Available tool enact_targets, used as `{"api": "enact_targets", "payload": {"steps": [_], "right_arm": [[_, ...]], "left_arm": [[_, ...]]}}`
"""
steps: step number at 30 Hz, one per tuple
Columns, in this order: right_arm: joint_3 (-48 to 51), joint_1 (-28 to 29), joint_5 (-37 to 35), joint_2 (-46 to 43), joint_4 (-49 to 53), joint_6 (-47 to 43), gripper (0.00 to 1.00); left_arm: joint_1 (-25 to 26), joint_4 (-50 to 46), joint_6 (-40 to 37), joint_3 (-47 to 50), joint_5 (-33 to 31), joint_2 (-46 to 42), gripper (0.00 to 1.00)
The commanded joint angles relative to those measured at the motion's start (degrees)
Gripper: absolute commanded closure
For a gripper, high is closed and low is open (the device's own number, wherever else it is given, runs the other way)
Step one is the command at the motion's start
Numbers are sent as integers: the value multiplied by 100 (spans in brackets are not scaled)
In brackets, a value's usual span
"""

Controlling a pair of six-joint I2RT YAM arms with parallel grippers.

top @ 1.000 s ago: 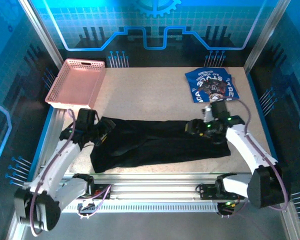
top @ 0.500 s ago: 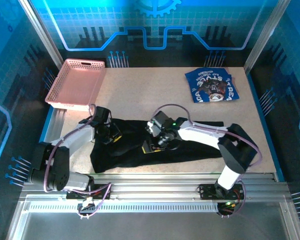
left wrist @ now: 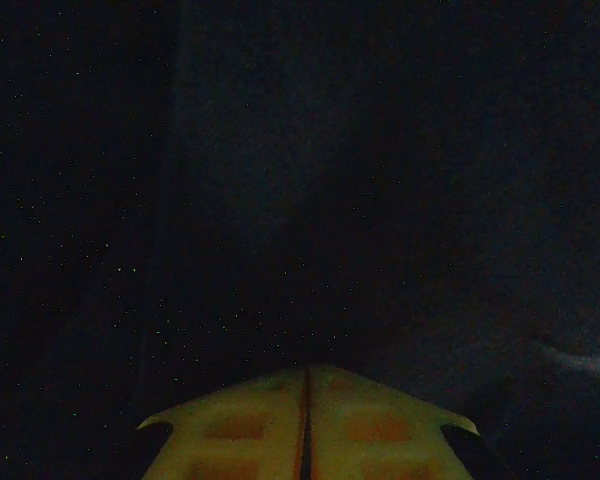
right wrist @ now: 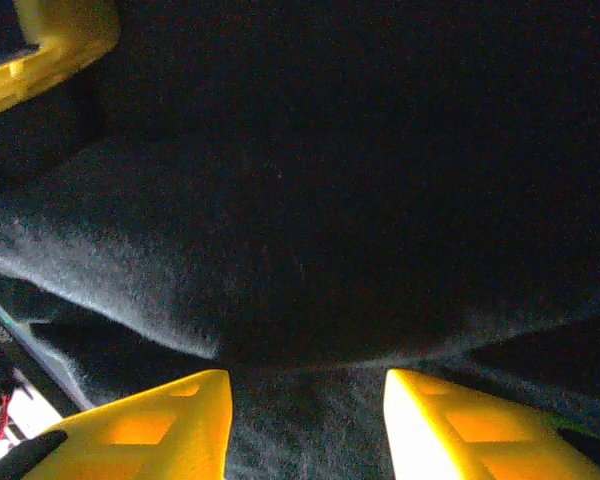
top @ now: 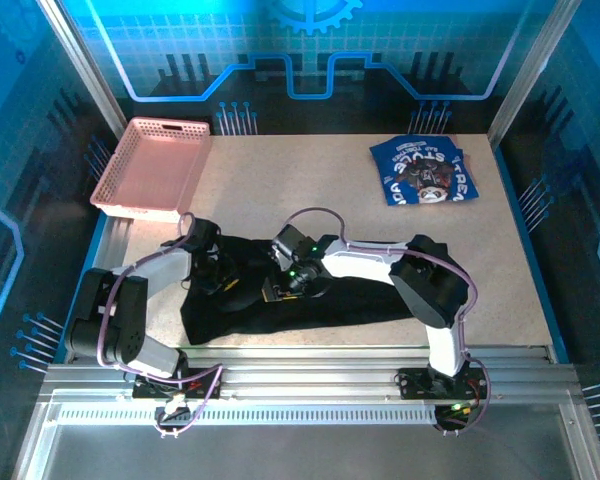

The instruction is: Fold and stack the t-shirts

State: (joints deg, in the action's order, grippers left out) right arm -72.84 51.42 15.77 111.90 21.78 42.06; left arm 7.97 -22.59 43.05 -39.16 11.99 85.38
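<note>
The black t-shirt (top: 310, 290) lies spread under both pincers; the left gripper (left wrist: 305, 425) has its yellow fingers pressed together with dark cloth right ahead of them, whether any is pinched I cannot tell; the right gripper (right wrist: 305, 420) stands parted over a fold of that cloth; the blue t-shirt (top: 423, 170) lies well apart, beyond the right arm.

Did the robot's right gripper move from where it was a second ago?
Yes. The right gripper swept leftward over the plain black cloth t-shirt, away from the folded blue printed t-shirt, which lies unmoved, and toward the left gripper.
</note>
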Motion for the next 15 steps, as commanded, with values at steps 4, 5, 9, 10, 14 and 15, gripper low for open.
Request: {"api": "enact_targets", "payload": {"steps": [4, 5, 9, 10, 14, 15], "right_arm": [[-480, -218, -326, 306, 23, 144, 54], [-507, -247, -337, 314, 35, 148, 54], [-710, -350, -338, 480, 277, 40, 55], [-723, -388, -308, 520, 275, 57, 55], [-856, -450, -276, 670, 383, 52, 53], [-923, -441, -276, 707, 424, 22, 52]], "left_arm": [[-59, 115, -234, 121, -32, 283, 89], [-58, 127, -243, 119, -31, 309, 90], [-58, 192, -242, 123, 26, 415, 90], [-58, 210, -244, 114, 36, 441, 90], [-68, 204, -266, 76, 44, 488, 90], [-67, 208, -275, 60, 42, 502, 90]]}}
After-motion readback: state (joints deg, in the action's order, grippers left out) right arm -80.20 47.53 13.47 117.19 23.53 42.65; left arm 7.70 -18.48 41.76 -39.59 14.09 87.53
